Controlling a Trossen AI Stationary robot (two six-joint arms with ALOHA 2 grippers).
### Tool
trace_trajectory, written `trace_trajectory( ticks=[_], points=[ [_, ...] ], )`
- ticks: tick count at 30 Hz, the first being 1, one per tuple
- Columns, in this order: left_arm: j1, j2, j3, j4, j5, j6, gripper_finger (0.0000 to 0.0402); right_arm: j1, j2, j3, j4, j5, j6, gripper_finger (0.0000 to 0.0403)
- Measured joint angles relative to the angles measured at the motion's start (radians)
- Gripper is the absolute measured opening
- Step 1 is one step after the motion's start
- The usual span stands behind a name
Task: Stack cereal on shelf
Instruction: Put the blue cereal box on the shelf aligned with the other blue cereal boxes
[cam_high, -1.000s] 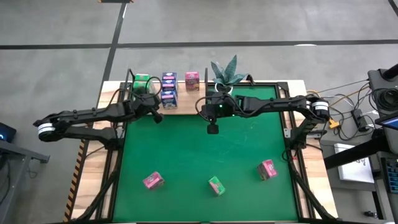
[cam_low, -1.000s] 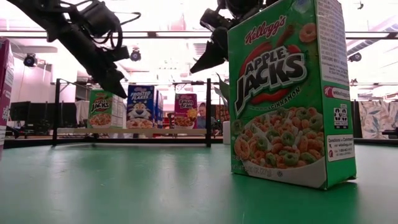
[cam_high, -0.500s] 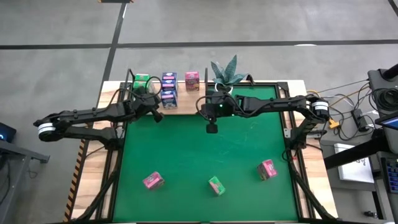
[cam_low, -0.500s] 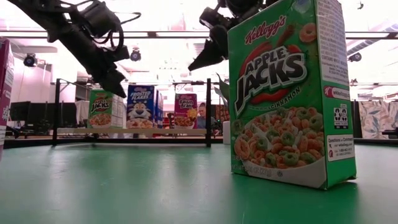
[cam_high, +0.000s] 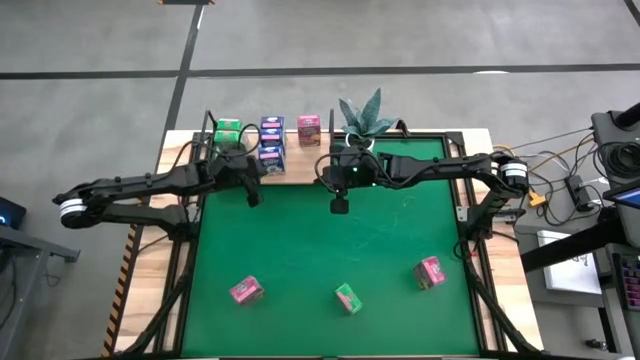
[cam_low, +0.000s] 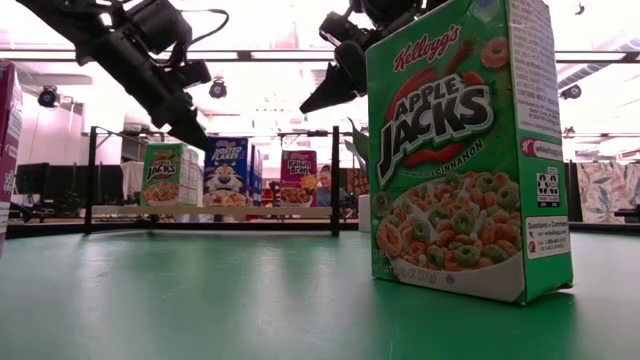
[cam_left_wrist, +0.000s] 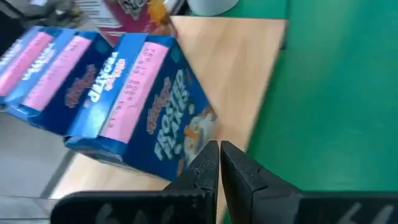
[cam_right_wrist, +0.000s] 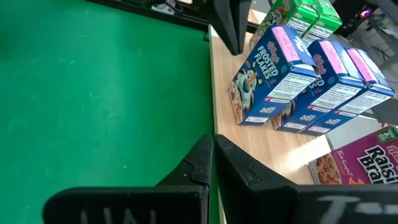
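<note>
Three blue-and-white printed cereal cartons stood in a row on the light-wood shelf board, between green cartons and a pink one. Two pink cartons and a green one sat on the green felt table. The left gripper and right gripper hovered near the shelf, fingers together, holding nothing

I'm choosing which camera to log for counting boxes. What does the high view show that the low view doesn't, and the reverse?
Only the high view shows the two pink boxes out on the green table, and both arms whole. Only the low view shows the box fronts: the Apple Jacks box close up, and printed labels on the shelf's row. Both show the shelf, the boxes on it, and the left gripper and right gripper, shut and empty.
</note>
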Motion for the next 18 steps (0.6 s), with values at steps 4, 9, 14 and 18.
trace_trajectory(
  ticks=[4,9,14,18],
  points=[
    [0.002,0.011,-0.001,0.006,-0.131,0.005,0.0000,0.000,0.000,0.000,0.000,0.000,0.000,0.0009],
    [0.002,0.014,-0.001,0.007,-0.150,0.003,0.0000,0.000,0.000,-0.003,0.002,0.001,0.000,0.0009],
    [0.002,0.014,-0.001,0.002,-0.151,-0.012,0.0000,0.000,0.000,-0.003,0.003,0.001,0.000,0.0009],
    [0.002,0.014,-0.001,0.002,-0.151,-0.022,0.0000,0.000,0.000,-0.004,0.003,0.001,0.004,0.0009]
  ],
)
